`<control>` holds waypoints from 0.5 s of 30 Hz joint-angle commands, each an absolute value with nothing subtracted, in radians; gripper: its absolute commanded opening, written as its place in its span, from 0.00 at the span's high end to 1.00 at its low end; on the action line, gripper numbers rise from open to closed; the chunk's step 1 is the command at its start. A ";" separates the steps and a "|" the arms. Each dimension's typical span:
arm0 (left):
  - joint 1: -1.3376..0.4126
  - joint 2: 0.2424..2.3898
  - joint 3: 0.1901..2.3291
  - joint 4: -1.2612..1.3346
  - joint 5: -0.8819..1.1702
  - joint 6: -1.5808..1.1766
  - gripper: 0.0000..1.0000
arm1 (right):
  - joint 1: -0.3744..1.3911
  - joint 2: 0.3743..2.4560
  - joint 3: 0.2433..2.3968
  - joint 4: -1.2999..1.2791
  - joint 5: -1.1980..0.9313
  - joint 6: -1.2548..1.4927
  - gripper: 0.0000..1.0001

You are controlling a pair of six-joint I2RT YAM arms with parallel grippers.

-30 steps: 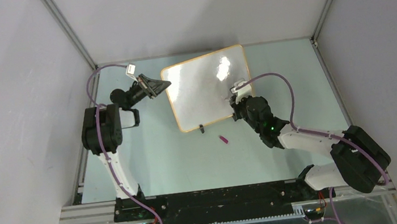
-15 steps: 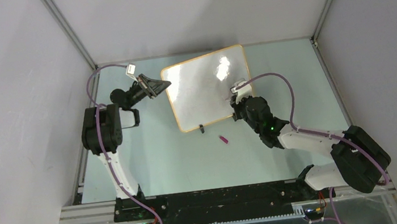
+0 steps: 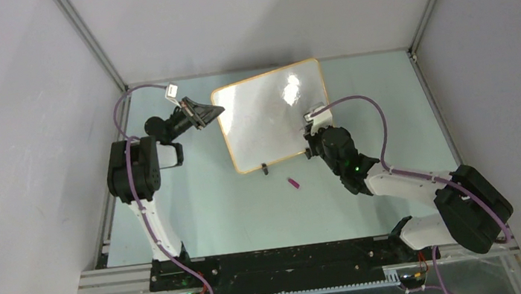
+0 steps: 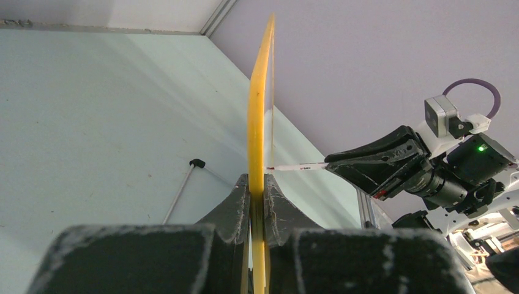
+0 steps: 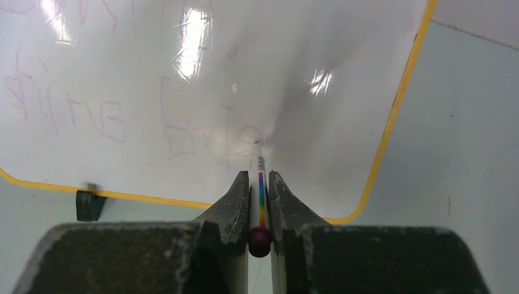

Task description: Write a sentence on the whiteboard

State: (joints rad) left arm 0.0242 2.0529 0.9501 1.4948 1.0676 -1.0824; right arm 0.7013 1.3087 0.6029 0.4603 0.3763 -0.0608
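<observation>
The whiteboard stands tilted at the back of the table, white with an orange-yellow frame. My left gripper is shut on its left edge. In the left wrist view the board shows edge-on, clamped between the jaws of my left gripper. My right gripper is shut on a thin white marker with a rainbow stripe. The marker's tip touches the board near its lower right, beside faint pink writing. The marker also shows in the left wrist view.
A small purple cap lies on the table in front of the board. A black clip foot sits under the board's lower edge. Grey walls and metal posts enclose the table on three sides.
The right gripper with the marker has shifted very slightly on the board. The left arm and the board have not moved.
</observation>
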 commanded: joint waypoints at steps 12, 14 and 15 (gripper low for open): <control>-0.003 2.037 0.951 1.529 1.083 -1.045 1.00 | 0.689 1.309 0.641 0.475 0.421 -0.099 1.00; -0.003 2.037 0.951 1.529 1.082 -1.045 1.00 | 0.689 1.307 0.641 0.481 0.421 -0.103 1.00; -0.003 2.037 0.950 1.530 1.083 -1.045 1.00 | 0.689 1.308 0.643 0.481 0.420 -0.104 1.00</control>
